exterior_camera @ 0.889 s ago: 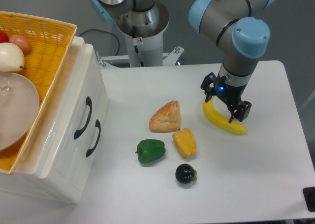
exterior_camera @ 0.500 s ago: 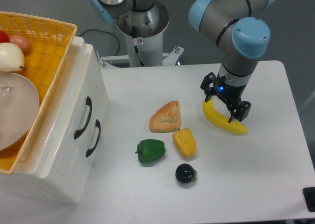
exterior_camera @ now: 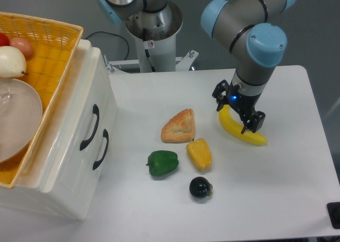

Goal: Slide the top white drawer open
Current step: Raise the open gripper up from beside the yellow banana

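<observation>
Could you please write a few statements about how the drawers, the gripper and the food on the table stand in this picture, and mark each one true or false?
1. The gripper is closed on the handle of the top white drawer. False: it hangs over the banana, far from the drawers, with its fingers spread.
2. Both drawer fronts sit flush, neither pulled out. True.
3. The yellow wicker basket rests on top of the drawer unit. True.
4. The green pepper lies inside the basket. False: it lies on the table, beside the yellow pepper.
5. The pastry lies between the drawers and the banana. True.
</observation>
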Robot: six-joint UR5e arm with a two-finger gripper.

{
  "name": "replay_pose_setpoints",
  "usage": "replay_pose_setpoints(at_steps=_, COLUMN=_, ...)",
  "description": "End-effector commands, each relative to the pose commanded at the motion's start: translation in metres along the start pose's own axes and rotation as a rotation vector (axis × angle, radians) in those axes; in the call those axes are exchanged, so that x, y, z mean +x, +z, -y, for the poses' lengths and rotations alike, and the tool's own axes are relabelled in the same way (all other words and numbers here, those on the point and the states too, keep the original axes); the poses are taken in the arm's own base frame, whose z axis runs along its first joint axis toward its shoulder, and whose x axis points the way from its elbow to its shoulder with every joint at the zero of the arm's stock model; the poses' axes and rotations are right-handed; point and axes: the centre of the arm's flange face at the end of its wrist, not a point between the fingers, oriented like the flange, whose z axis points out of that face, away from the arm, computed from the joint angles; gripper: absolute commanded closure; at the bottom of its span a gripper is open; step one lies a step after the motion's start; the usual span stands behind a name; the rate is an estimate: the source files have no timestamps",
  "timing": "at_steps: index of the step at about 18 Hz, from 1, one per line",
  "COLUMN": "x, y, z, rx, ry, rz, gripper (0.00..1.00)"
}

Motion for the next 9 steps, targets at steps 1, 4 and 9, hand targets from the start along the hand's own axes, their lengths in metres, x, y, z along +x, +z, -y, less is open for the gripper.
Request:
replay_pose_setpoints(at_steps=1, x=0.001, y=-0.001, z=0.002, rx=0.015, ry=-0.005, rz=-0.003, gripper=0.00)
replay_pose_setpoints(at_steps=4, x=0.003, y=-0.003, z=0.012, rx=0.110, ry=-0.100, rz=-0.017, gripper=0.00)
replay_pose_setpoints(at_steps=9, x=0.005, y=-0.009, z=0.025, rx=0.084, ry=-0.248, rz=-0.007, gripper=0.00)
